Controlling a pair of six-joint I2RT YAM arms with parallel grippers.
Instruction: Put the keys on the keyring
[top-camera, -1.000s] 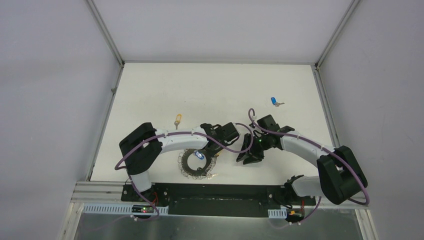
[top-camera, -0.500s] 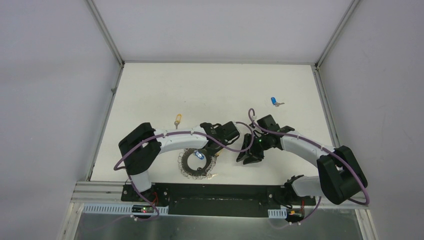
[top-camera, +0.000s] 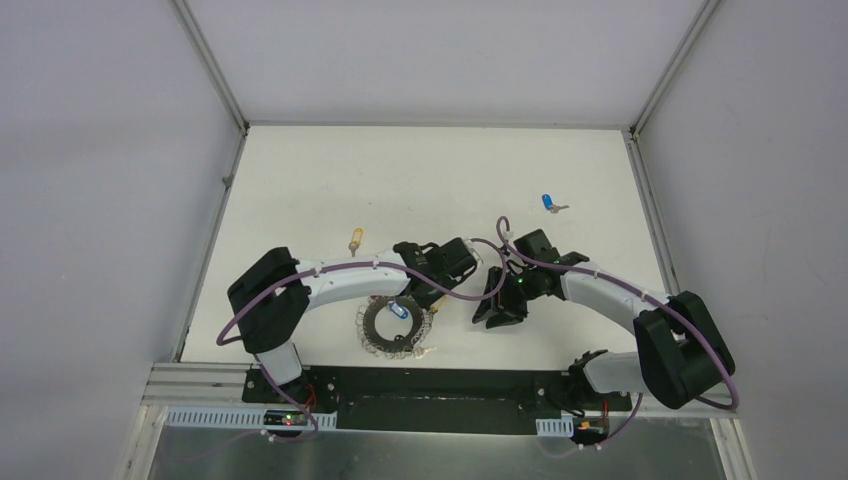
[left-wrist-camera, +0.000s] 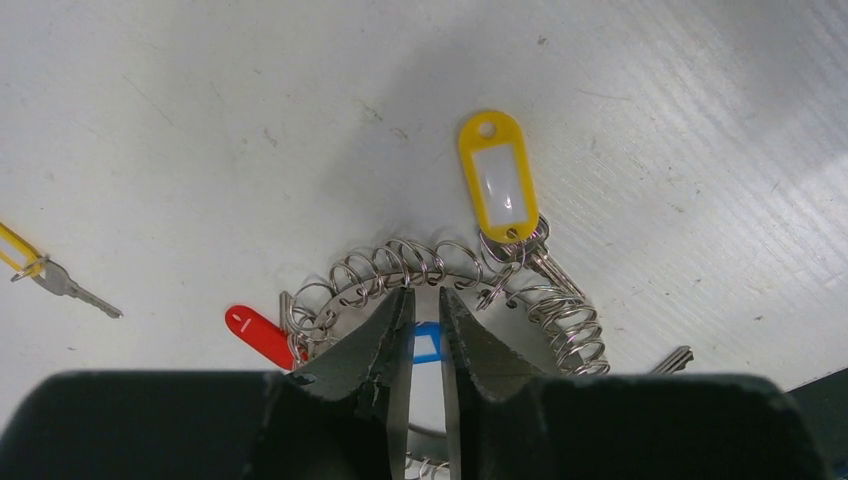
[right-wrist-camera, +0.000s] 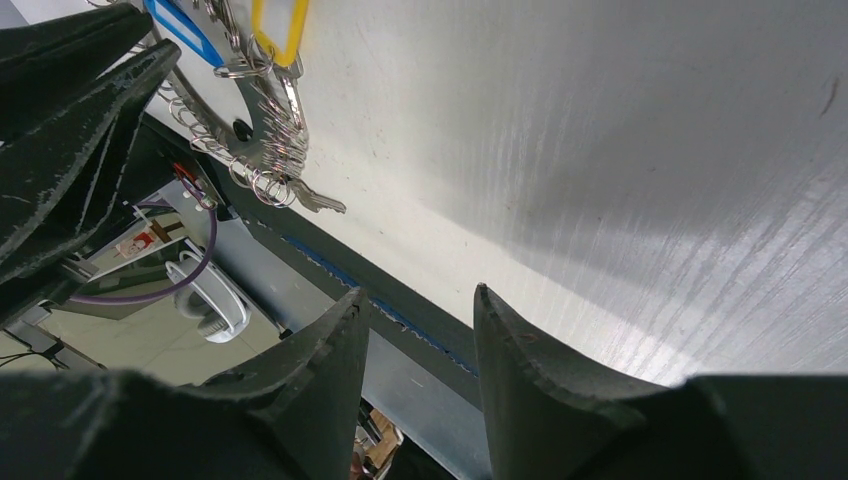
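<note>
The keyring (top-camera: 380, 338) lies flat on the table (top-camera: 420, 180) near its 6 o'clock edge, just in front of the left arm's base. In the left wrist view, a yellow tag (left-wrist-camera: 498, 185) hangs off its coils at 1 o'clock and a red tag (left-wrist-camera: 258, 335) lies against them at 9 o'clock. A blue tag (left-wrist-camera: 428, 343) sits over the hollow centre.

The left tool (left-wrist-camera: 420, 335) points down into that centre, hiding the ring's near coils. Its jaws are narrowed to a slit with the blue tag in the gap. Whether they pinch it I cannot tell.

From above, the right tool (top-camera: 488, 312) hangs at the ring's 3 o'clock, apart from it, released and holding nothing. A loose yellow key (top-camera: 355, 240) lies at 11 o'clock. A blue key (top-camera: 548, 203) lies well apart at 2 o'clock.
</note>
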